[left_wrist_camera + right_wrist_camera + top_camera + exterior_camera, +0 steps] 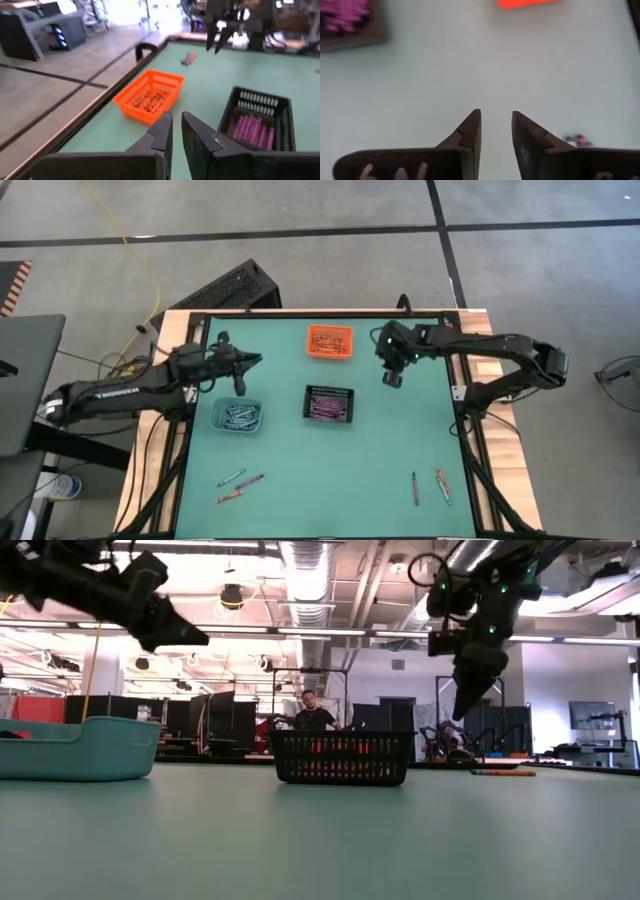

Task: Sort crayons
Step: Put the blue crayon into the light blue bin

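Desk (390, 470): you have loose crayons at the near edge, one cluster (240, 485) left, another (430, 485) right.
Left hand (252, 361): narrow gap, holding nothing, above the teal bin (237, 416); nearer the left cluster.
Right hand (391, 379): moderately parted, holding nothing, well apart from its cluster.

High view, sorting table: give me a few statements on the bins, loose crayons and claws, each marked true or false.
1. The black bin holds purple crayons. True.
2. The orange bin is empty. False: orange crayons lie in it.
3. Loose crayons lie on the green table, outside the bins. True.
4. The right claw carries a crayon. False: the right wrist view shows nothing between its parted fingers.
5. The left claw rests inside the teal bin. False: it hangs in the air beyond the bin.
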